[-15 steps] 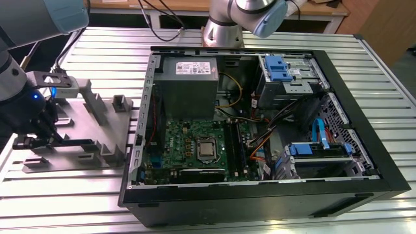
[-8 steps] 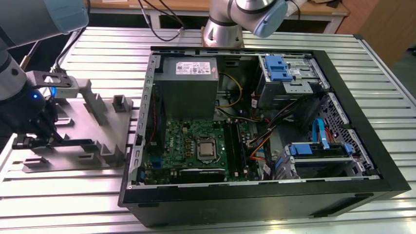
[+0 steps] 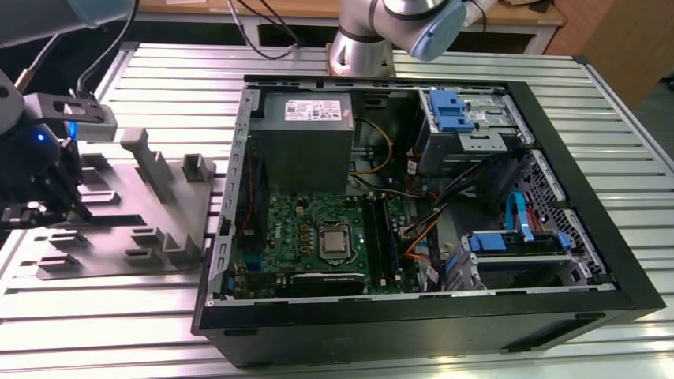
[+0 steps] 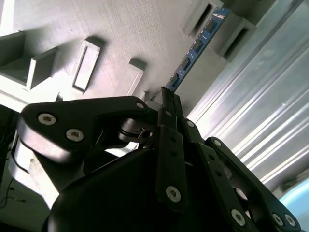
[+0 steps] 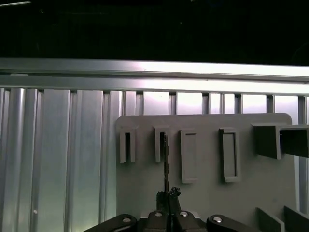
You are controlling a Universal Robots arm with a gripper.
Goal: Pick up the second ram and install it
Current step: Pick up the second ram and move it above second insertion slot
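Observation:
The second ram [image 4: 193,48] is a thin blue stick with black chips; in the first wrist view the second ram [image 5: 165,164] shows edge-on as a dark line. My gripper [image 4: 166,96] is shut on its near end, with the fingers pressed together around it. The stick's far end lies between two upright blocks of the grey tray [image 4: 120,29]. In the exterior view my gripper [image 3: 43,212] hangs over the tray [image 3: 116,237] at that view's left, well away from the open computer case [image 3: 421,316]. The gripper [image 5: 169,195] sits above the tray [image 5: 203,193].
The open case holds a green motherboard [image 3: 316,229] with a silver chip, a grey power-supply box [image 3: 305,118], blue drive brackets [image 3: 447,110] and loose cables. A slatted metal table [image 3: 589,103] carries everything. The arm's base [image 3: 364,47] stands behind the case.

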